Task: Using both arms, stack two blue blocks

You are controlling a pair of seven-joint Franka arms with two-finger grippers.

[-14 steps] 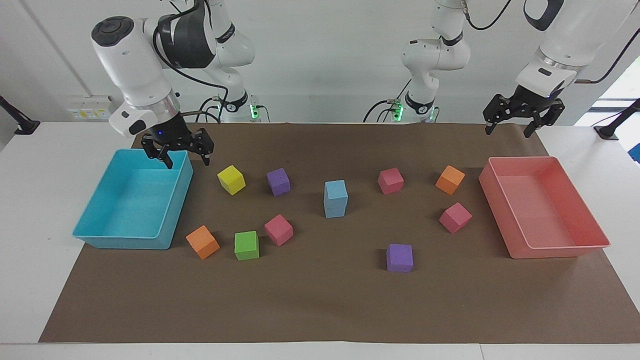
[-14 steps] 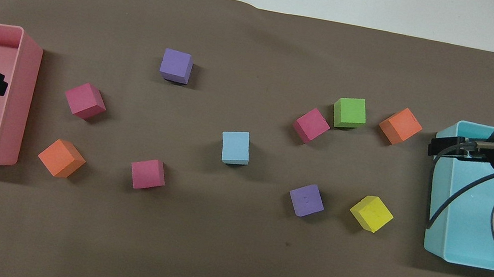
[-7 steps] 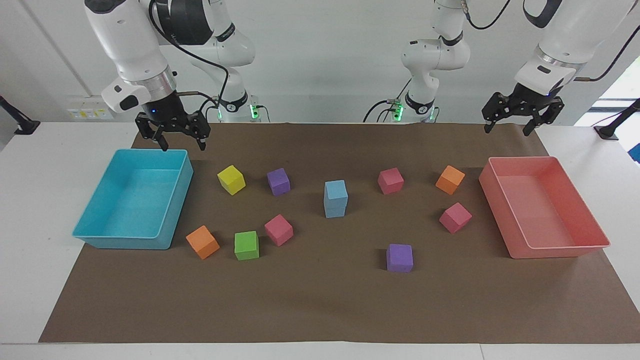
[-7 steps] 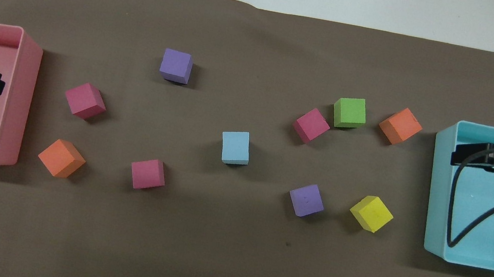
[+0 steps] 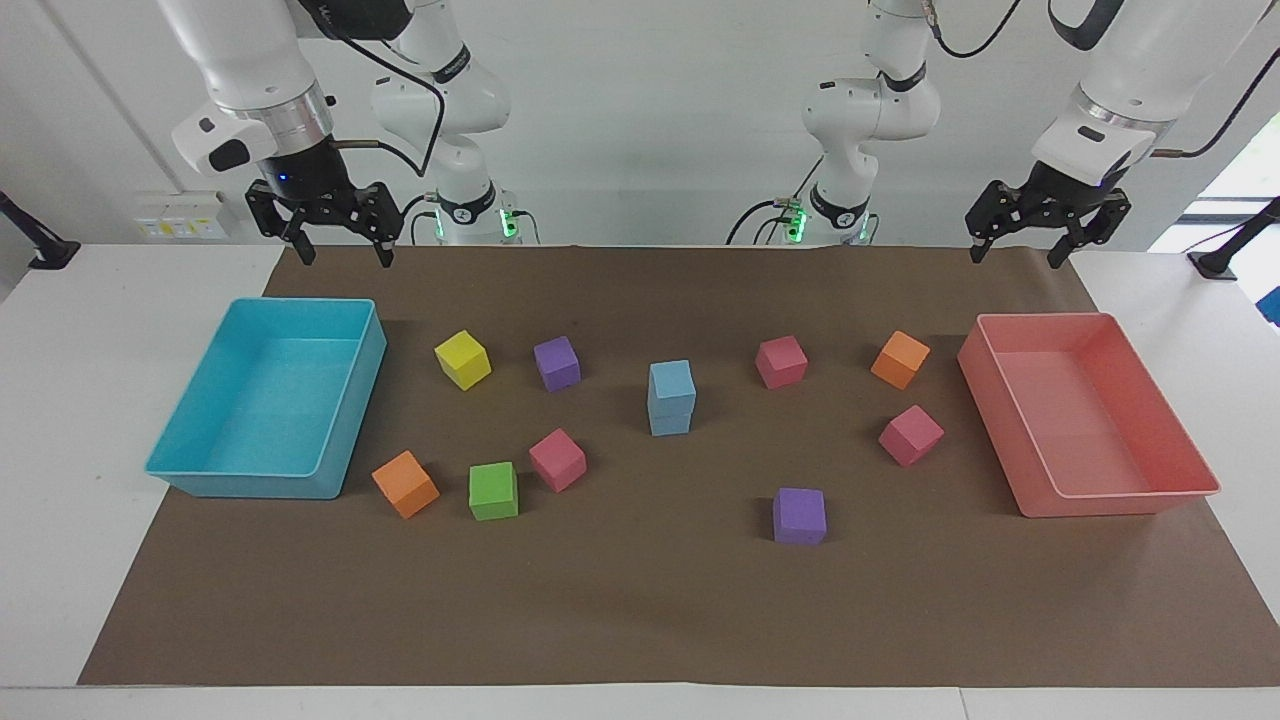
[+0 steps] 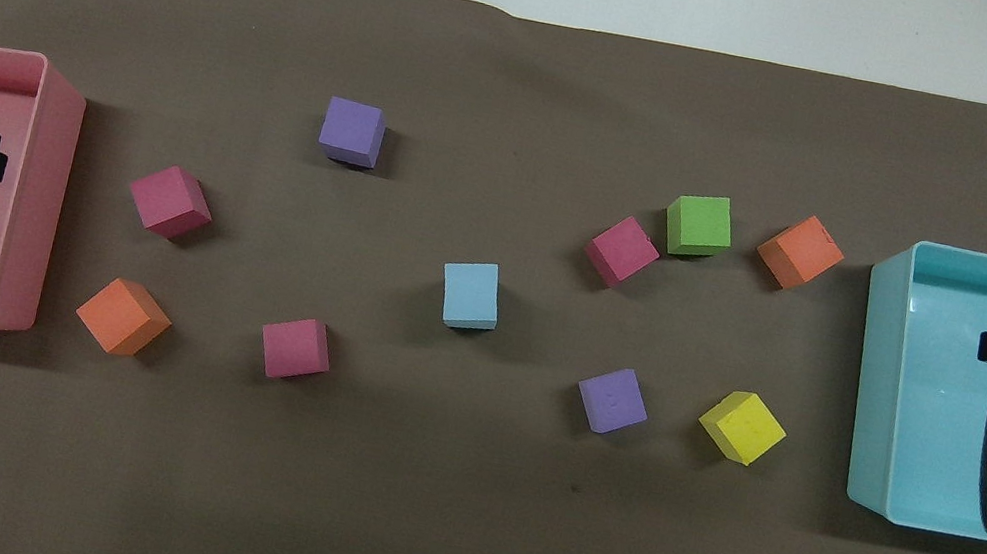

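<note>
The right gripper (image 5: 345, 256), upper left of the facing view, hangs over the brown mat's edge above the turquoise bin (image 5: 352, 395), fingers spread wide, holding nothing. The left gripper (image 5: 1018, 254), upper right, hangs above the pink bin (image 5: 1118, 492), fingers likewise spread and empty. The two blue blocks (image 5: 671, 397) stand stacked at mid-frame, one squarely on the other, touched by neither gripper. No writing is readable. Open mat (image 5: 640, 610) runs along the lower edge of the frame
</note>
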